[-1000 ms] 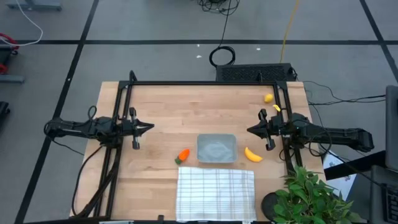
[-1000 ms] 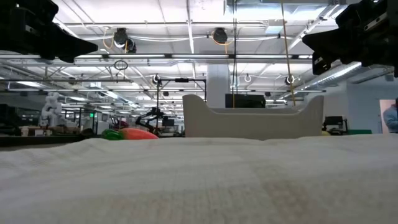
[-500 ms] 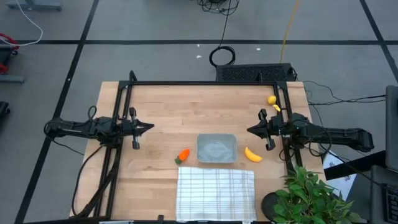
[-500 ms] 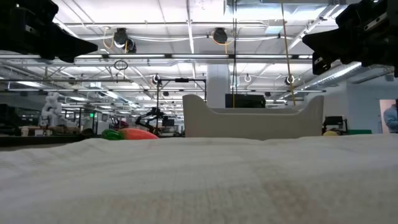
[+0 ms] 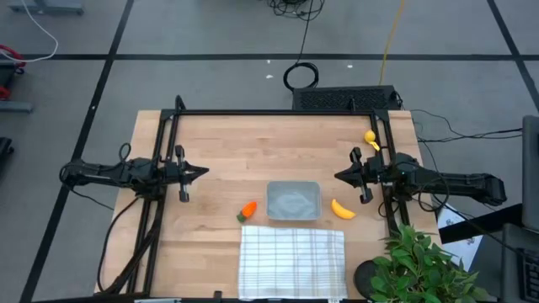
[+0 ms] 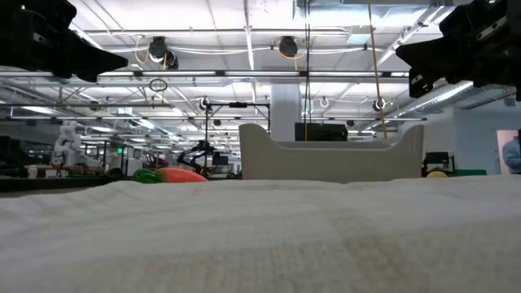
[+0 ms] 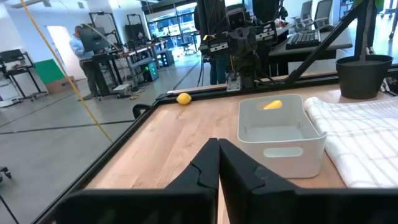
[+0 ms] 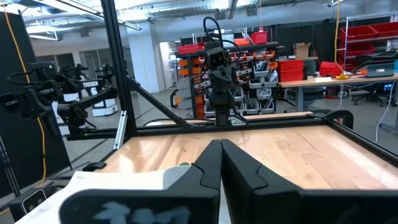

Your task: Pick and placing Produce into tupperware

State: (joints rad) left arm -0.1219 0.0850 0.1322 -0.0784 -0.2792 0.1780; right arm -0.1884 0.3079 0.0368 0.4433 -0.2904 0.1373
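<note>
Wooden tabletop [image 5: 253, 151], both arms parked at the sides. My left pincer [image 5: 202, 172] hangs over the left part of the tabletop, fingers pressed together, nothing between them. My right pincer [image 5: 338, 176] hangs over the right part, fingers likewise together and empty.

Small opaque light grey rectangular plastic container [image 5: 293, 201] sits mid-tabletop, toward the near edge, not quite touching the white grid-striped cloth [image 5: 292, 261] laid just in front of it. Nothing visible inside it.

Orange toy carrot with green top [image 5: 247, 210] lies just left of the container. Curved yellow toy banana [image 5: 341, 209] lies just right of it. Small round yellow toy fruit [image 5: 370, 135] rests near the far right corner, well apart from the container.

Leafy green potted plant [image 5: 421, 268] at the near right corner.
</note>
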